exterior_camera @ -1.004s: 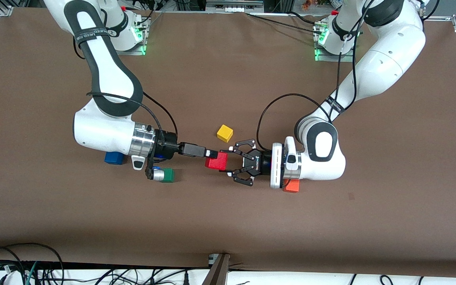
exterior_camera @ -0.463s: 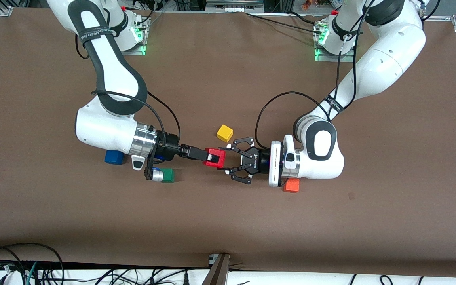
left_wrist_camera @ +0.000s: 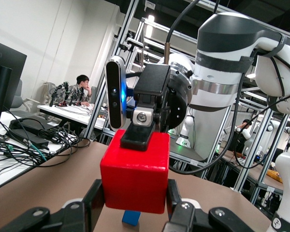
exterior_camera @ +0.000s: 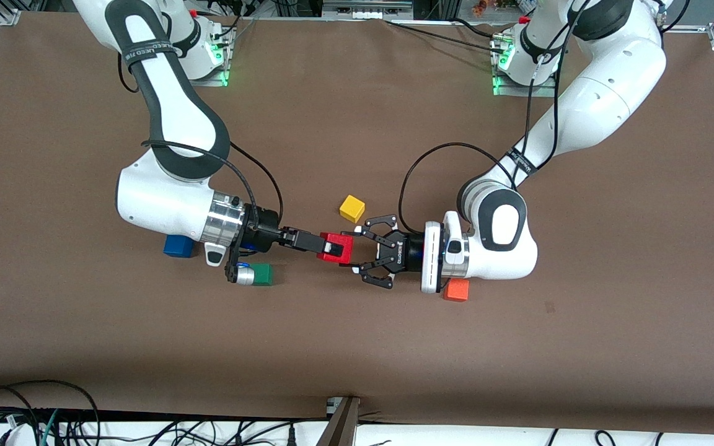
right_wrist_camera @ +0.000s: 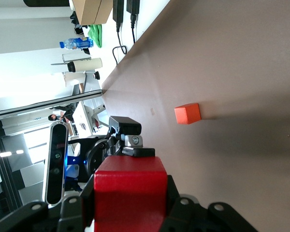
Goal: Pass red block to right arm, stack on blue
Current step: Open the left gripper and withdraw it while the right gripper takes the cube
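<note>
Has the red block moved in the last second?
No. The red block has stayed in nearly the same place, still below and to the left of the yellow cube in the front view, held between the left tool and right tool.

White lettering on the black band around the right arm (exterior_camera: 174,111) and on the body of the right gripper is too small to make out. A dark monitor (left_wrist_camera: 2,72) in the left wrist view bears the letters "HUAWEI", partly cut off.
</note>
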`<state>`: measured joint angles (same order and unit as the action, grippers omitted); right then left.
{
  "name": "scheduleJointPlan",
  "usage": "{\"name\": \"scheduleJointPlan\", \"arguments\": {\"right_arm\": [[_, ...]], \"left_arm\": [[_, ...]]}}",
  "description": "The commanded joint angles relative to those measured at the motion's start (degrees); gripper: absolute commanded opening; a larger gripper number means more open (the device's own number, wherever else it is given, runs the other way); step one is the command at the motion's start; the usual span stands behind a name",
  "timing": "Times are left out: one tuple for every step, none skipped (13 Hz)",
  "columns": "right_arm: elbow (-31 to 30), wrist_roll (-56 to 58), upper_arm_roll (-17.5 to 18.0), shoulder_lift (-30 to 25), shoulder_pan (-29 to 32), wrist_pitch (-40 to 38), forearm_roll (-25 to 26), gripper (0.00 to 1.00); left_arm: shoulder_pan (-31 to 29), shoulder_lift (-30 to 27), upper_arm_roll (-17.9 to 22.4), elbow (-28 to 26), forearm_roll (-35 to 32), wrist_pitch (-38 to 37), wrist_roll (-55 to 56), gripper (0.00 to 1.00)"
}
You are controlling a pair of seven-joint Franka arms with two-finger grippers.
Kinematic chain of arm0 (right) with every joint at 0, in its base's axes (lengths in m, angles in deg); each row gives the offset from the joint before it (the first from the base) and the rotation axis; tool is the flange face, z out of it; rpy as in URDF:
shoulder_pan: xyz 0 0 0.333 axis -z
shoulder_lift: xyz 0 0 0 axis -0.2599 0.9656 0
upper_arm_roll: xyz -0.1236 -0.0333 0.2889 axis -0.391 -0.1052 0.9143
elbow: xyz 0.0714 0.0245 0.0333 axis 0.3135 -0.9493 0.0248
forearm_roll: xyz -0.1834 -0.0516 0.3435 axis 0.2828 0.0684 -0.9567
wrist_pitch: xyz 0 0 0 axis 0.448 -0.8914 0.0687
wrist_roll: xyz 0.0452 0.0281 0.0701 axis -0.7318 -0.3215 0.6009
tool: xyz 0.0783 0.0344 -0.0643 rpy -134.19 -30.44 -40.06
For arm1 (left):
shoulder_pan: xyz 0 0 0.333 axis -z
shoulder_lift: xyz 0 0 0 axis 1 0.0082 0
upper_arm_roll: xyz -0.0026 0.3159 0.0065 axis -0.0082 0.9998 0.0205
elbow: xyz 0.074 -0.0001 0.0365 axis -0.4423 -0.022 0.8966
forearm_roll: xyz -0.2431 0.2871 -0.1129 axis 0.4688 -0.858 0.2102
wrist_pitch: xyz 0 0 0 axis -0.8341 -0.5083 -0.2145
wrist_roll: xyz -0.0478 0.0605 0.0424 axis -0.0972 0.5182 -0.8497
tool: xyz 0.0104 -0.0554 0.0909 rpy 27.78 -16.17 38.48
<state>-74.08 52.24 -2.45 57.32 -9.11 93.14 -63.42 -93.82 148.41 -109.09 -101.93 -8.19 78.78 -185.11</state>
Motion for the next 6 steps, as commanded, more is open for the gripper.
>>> {"name": "scheduleJointPlan", "arguments": {"right_arm": [[-0.67, 1.07, -0.28, -0.38, -0.52, 0.0, -0.24, 0.0], [-0.67, 1.07, -0.28, -0.47, -0.43, 0.0, -0.24, 0.0], [-0.58, 1.07, -0.45, -0.47, -0.43, -0.17, 0.02, 0.0], [-0.58, 1.07, -0.54, -0.56, -0.35, -0.26, 1.24, 0.0], [-0.58, 1.16, -0.63, -0.64, 0.0, -0.35, 3.35, 0.0], [-0.58, 1.25, -0.72, -0.73, 0.53, -1.22, 6.5, 0.0]], "left_arm": [[-1.85, -1.14, -0.7, -0.86, 3.01, -0.33, 0.59, 1.0], [-2.73, -1.05, -0.79, -0.86, 2.75, -0.68, 0.42, 1.0], [-3.61, -1.05, -0.7, -0.86, 2.4, -2.51, 0.33, 1.0], [-5.27, -1.14, -0.27, -1.04, 1.35, -5.4, 0.5, 1.0], [-7.11, -1.14, -0.09, -1.3, -1.53, -8.82, 1.2, 1.0], [-9.66, -1.14, 0.0, -1.39, -5.82, -12.6, 2.95, 1.0]]}}
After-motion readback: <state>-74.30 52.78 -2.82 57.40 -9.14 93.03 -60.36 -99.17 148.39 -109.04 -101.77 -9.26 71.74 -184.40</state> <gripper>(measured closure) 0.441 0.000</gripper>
